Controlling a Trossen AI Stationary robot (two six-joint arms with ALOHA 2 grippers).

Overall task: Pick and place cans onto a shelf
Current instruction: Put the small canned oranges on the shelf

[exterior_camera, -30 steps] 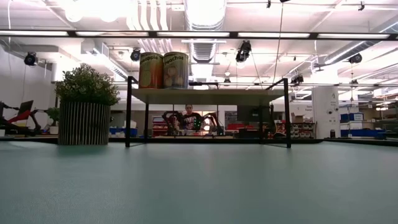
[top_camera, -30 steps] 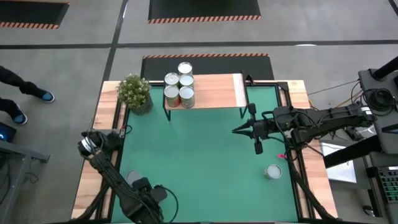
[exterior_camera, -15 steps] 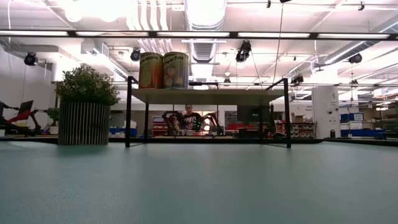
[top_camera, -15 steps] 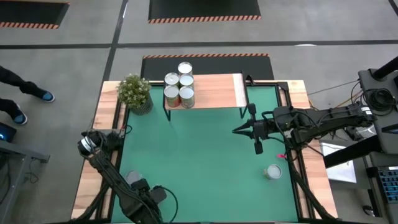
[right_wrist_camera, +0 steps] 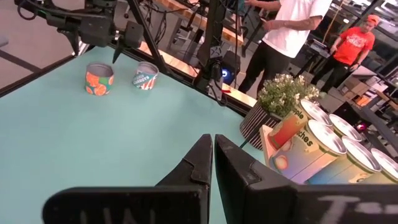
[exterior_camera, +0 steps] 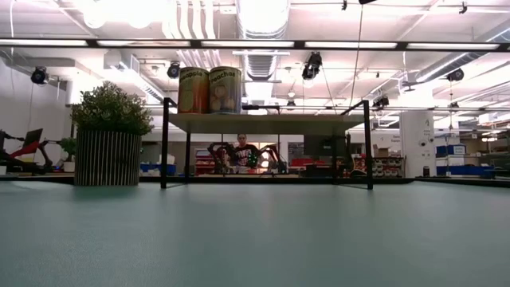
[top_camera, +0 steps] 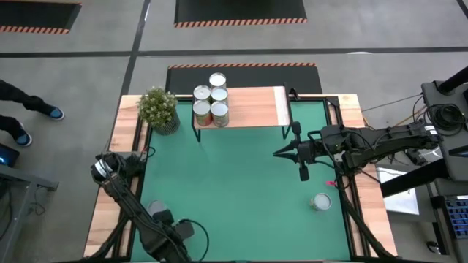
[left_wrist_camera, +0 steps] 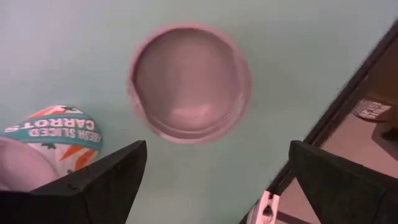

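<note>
Plant point(top_camera: 159, 108) left of shelf point(top_camera: 256, 106) w/ 5 cans point(top_camera: 210, 101); people beyond table. R gripper point(top_camera: 284, 153) pressed together mid-table, L gripper point(left_wrist_camera: 211, 180) spread over can point(left_wrist_camera: 189, 81). L gripper opened wider vs earlier.

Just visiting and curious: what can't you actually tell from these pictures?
Low view: the front cans on the shelf hide any behind them.
High view: the left arm mostly covers the cans beneath it.
Left wrist view: the can between the left gripper's open fingers shows only its top, no label.
</note>
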